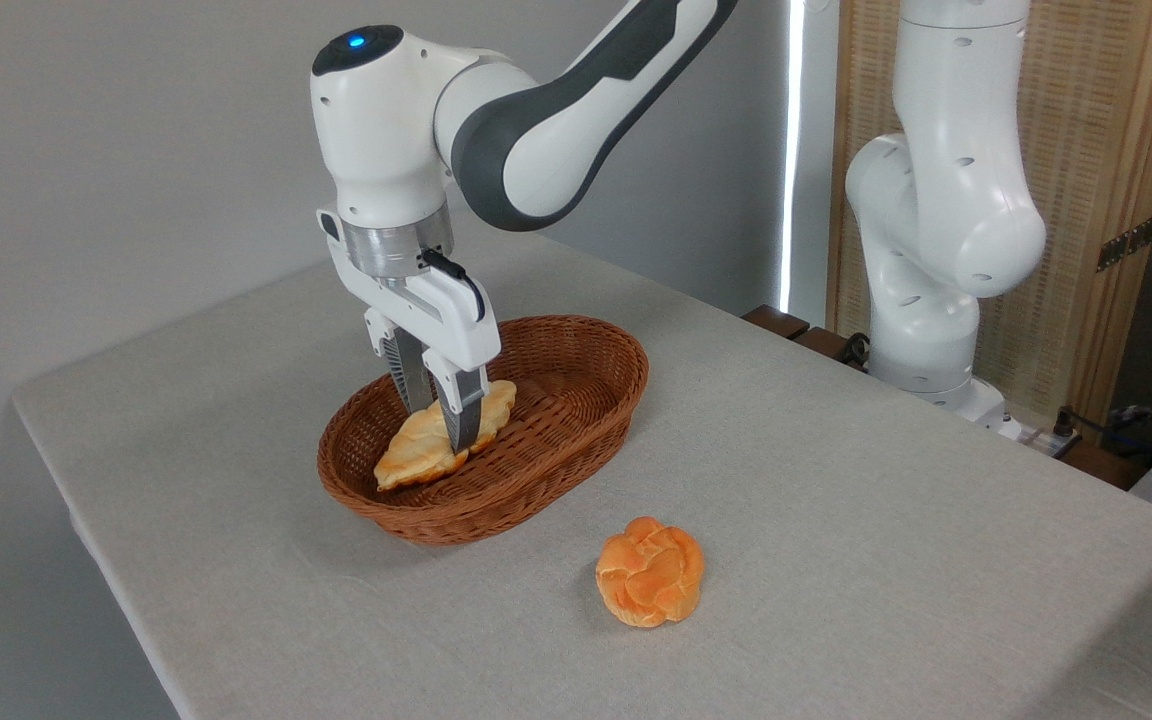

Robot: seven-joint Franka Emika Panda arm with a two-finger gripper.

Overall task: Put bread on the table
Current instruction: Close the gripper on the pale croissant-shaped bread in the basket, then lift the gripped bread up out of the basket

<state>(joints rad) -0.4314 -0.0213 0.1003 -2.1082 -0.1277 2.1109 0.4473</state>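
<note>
While the croissant-shaped bread (pixel 441 440) lies in the wicker basket (pixel 576 400), long axis running lower-left to upper-right, the jaws (pixel 441 425) straddle its middle crosswise, apparently pinching it; bare basket floor lies just right; a straight lift looks needed.

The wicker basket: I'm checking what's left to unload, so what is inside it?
Inside the basket lies only the bread, with the gripper fingers straddling its middle. The near wall hides part of the floor.

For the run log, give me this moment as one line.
gripper: fingers straddling croissant loaf | loaf: in wicker basket | knotted bun: on table
</note>
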